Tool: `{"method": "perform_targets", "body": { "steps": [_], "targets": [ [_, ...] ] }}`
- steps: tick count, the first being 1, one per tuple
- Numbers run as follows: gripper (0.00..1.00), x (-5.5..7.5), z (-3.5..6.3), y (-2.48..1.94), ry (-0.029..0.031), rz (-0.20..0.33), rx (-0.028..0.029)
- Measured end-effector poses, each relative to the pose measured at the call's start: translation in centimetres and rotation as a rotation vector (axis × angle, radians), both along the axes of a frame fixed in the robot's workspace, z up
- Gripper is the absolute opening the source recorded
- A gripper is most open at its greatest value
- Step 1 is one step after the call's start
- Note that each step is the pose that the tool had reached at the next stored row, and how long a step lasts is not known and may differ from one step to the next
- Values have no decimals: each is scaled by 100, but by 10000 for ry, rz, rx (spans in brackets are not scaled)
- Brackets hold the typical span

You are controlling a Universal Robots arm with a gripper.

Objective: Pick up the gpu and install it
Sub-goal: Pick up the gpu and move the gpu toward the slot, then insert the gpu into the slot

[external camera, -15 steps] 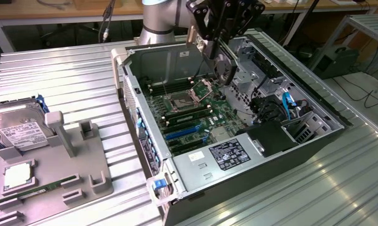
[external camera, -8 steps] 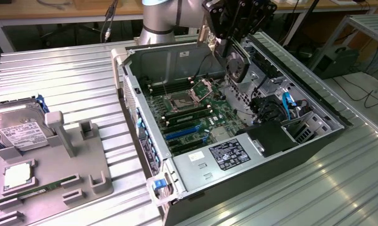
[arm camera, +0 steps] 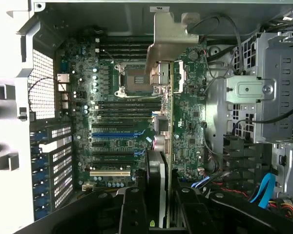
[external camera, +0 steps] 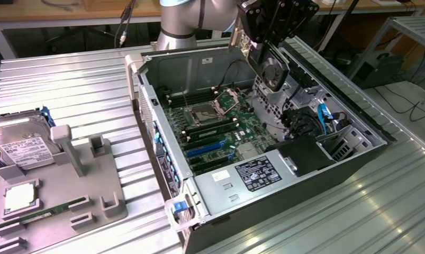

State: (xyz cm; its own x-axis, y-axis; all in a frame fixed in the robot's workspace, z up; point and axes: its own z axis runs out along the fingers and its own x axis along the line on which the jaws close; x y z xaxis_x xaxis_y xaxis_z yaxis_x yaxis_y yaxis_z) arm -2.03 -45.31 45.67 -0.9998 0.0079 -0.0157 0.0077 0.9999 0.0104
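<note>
While your gripper (arm camera: 160, 207) clamps the gpu (external camera: 274, 74) above the motherboard (external camera: 212, 124), any skew could jam it beside the blue slot (arm camera: 115, 134).

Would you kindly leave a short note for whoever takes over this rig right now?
Gripper: shut on the gpu, which it holds on edge.
Gpu: in the air over the open computer case, above the motherboard.
Done: gpu picked up.
Left: card not yet seated in an expansion slot.
Other: hard drive and memory stick sit on the gray holder, on the exterior view's left.
</note>
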Motion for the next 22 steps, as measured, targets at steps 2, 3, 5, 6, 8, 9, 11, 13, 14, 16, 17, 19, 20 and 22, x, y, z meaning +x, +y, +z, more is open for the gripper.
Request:
{"method": "perform_targets", "body": {
  "steps": [2, 3, 5, 6, 8, 9, 11, 13, 14, 16, 17, 19, 20, 22],
  "targets": [
    [28, 0, 0, 0, 0, 0, 0],
    [28, 0, 0, 0, 0, 0, 0],
    [28, 0, 0, 0, 0, 0, 0],
    [28, 0, 0, 0, 0, 0, 1],
    [28, 0, 0, 0, 0, 105, 0],
    [28, 0, 0, 1, 0, 393, 0],
    [28, 0, 0, 0, 0, 971, 0],
    [28, 0, 0, 0, 0, 1439, 0],
    [28, 0, 0, 0, 0, 1631, -1],
    [28, 0, 0, 0, 0, 2082, 0],
    [28, 0, 0, 0, 1, 2290, 0],
    [28, 0, 0, 0, 0, 2939, 0],
    [28, 0, 0, 0, 0, 3123, 0],
    [28, 0, 0, 0, 0, 3827, 0]
  ]
}}
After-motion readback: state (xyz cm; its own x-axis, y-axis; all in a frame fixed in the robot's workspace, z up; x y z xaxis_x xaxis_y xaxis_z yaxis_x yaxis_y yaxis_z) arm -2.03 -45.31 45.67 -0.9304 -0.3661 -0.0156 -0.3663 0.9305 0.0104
